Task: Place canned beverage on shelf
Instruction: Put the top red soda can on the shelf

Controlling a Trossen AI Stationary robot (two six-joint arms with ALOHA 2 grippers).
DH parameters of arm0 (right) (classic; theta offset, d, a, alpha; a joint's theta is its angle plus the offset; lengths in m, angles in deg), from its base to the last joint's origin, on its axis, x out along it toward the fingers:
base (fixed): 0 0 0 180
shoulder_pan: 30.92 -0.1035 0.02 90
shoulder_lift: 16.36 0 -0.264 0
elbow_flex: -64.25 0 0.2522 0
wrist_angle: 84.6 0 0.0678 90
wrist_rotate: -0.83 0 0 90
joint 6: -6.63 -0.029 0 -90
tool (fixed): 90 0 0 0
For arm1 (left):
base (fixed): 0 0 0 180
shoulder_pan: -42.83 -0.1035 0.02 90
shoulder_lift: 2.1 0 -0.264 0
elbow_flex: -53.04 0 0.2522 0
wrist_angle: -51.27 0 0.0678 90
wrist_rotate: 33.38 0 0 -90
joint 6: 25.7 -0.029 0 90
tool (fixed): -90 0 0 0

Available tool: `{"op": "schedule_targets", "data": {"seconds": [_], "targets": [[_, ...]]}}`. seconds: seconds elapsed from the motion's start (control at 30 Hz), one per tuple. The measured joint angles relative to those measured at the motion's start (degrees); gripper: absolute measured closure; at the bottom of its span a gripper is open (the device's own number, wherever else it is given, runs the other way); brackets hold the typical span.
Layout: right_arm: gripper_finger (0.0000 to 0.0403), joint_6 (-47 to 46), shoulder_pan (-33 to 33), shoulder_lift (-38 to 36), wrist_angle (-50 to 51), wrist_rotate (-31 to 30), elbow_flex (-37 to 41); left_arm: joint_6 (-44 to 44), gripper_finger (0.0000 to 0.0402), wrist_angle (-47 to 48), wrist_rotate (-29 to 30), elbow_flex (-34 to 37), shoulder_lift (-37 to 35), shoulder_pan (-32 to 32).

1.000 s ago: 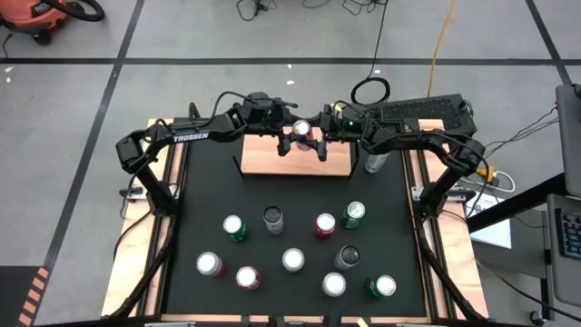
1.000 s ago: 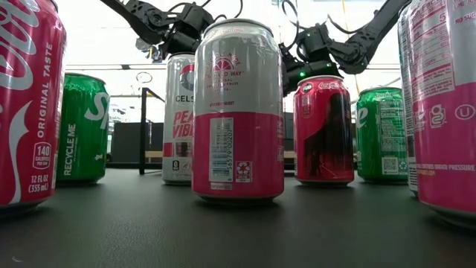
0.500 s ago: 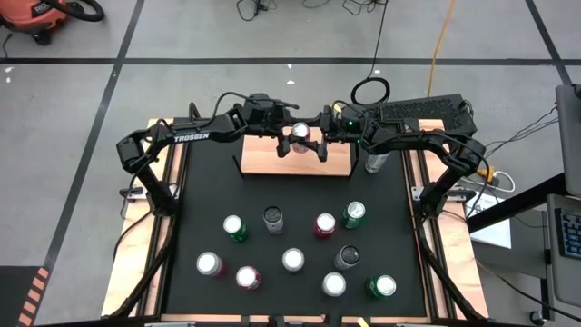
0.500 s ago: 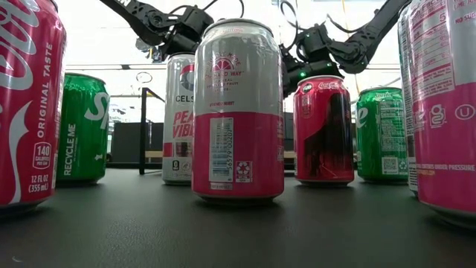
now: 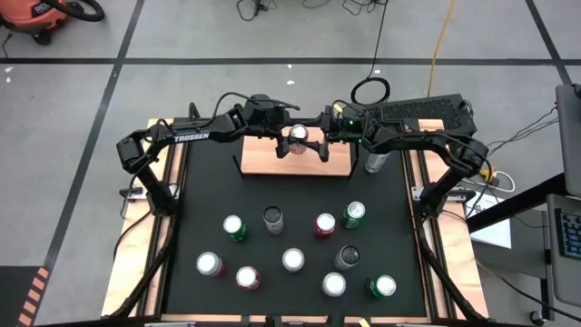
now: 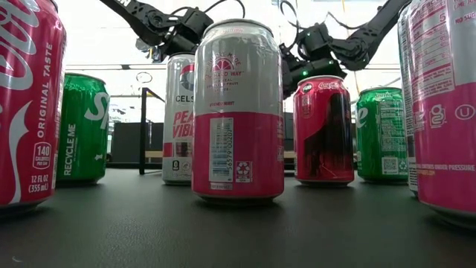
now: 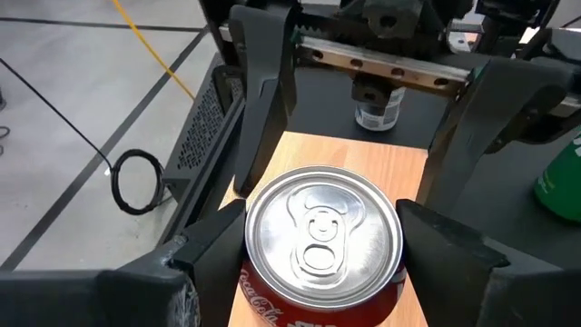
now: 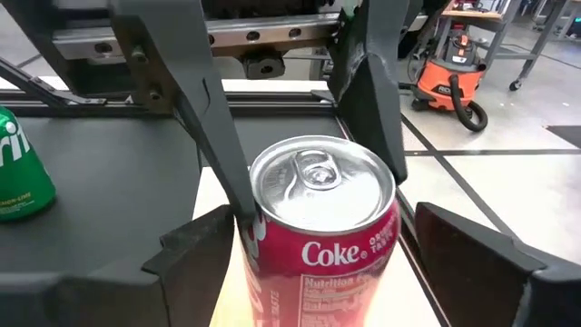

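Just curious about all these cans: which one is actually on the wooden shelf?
None yet; the red Coke can is held between both grippers above the shelf. The others stand on the black mat instead.

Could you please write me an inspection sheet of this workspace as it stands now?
Surface: black mat edged by wooden strips.
Job's things: shelf at the mat's far end; red Coke can upright above it, between both grippers.
Clutter: ten cans standing on the mat's near half; one silver can right of the shelf.
Grippers: left gripper shut on the Coke can; right gripper around the same can, fingers spread, a gap showing on one side.
Cables: yellow cable and coiled black cable on the floor.
Surroundings: grey taped floor; orange vacuum.
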Motion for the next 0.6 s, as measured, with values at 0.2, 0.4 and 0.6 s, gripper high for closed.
{"op": "schedule_targets", "data": {"seconds": [0.2, 0.4, 0.6], "targets": [[0.0085, 0.7, 0.0, -5.5, 4.7, -0.4, 0.0, 1.3, 0.0143, -2.0, 0.0, 0.0, 1.2, 0.1], [0.0085, 1.2, 0.0, -10.4, 9.4, -1.6, 0.0, 2.5, 0.0142, -4.6, 0.0, 0.0, 2.2, 0.4], [0.0085, 2.2, -0.1, -12.8, 14.2, -1.5, 0.0, 3.5, 0.0142, -7.8, 0.0, 0.0, 3.1, 0.4]]}}
